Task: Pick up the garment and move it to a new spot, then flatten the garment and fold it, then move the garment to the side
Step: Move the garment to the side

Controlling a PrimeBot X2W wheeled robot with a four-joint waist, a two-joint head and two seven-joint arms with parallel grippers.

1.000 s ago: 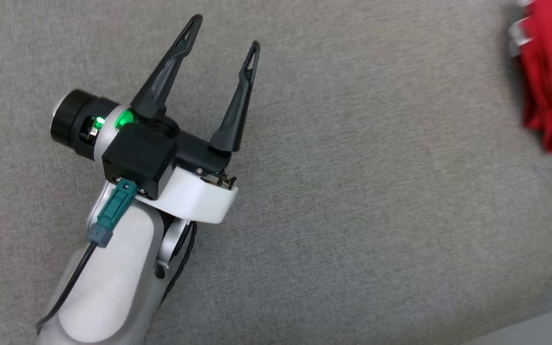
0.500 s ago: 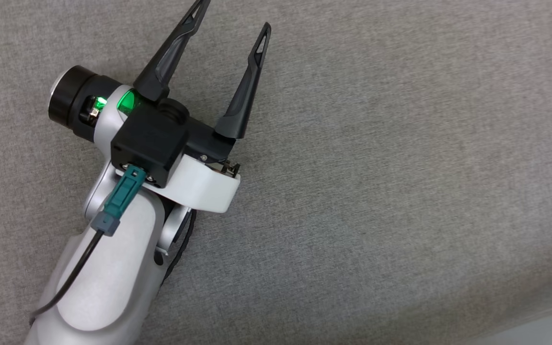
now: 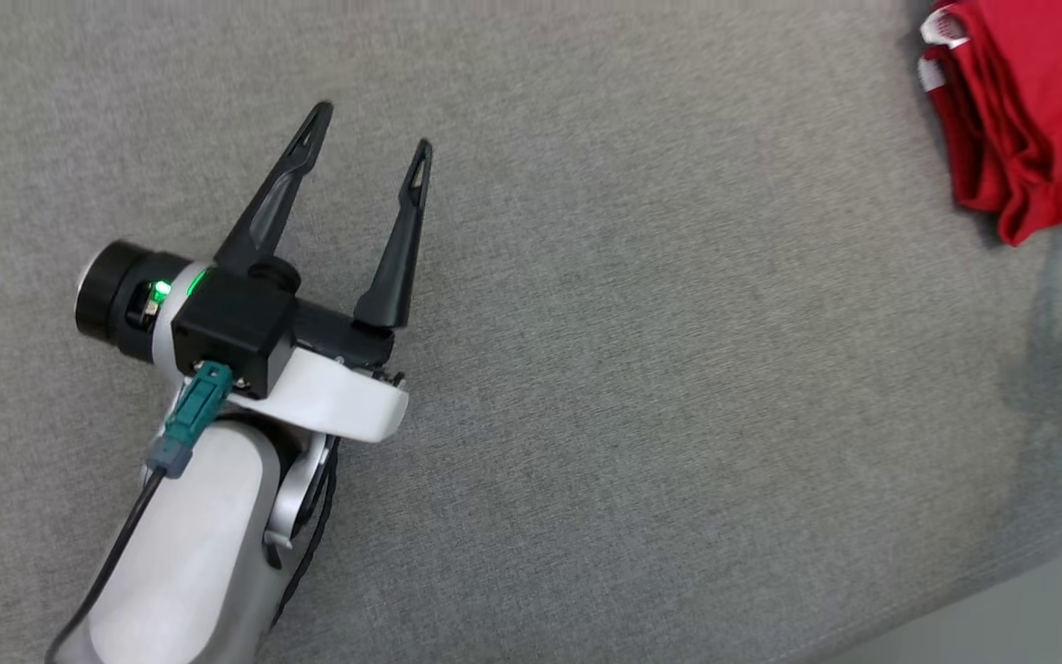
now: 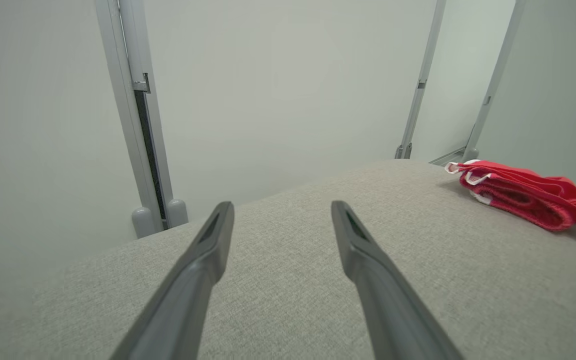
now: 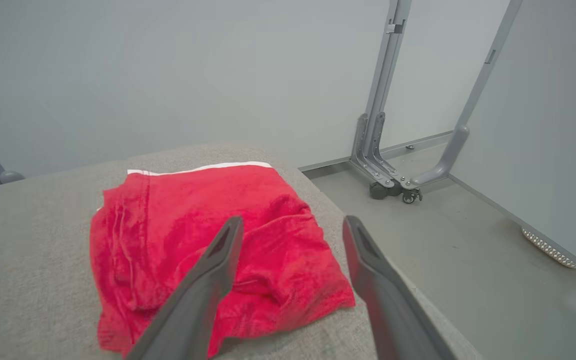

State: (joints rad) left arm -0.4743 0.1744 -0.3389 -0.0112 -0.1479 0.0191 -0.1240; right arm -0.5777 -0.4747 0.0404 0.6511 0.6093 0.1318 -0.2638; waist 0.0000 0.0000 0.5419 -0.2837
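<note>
Over the right far corner of the grey padded surface (image 3: 678, 369) lies the red garment (image 3: 1029, 111), a bundle of stacked layers with white trim at one end. It sits close to the surface's edge, with bare floor (image 5: 468, 260) beyond. It rests straight on the padding, not in any bin or basket.

My right gripper (image 5: 293, 220) points across the garment with its two fingers spread apart and nothing between them. The tips look raised off the cloth, though I cannot be sure how far. My left gripper (image 3: 371, 127) hangs over bare padding, well apart from the garment. Its fingers are also parted and it holds nothing.

I judge that the fold is done and the bundle has been set to the side, so the task looks near its end. The layers do not line up at the trimmed end. The flap nearest my right fingers is rumpled and loose, so the fold is not a tidy one.

If that reading holds, the next move is to lift my right arm straight away without snagging the loose flap or nudging the bundle toward the drop. If the bundle needs to go further aside, I would need a low pinch through all the layers, or the top ones will slide off the rest.
</note>
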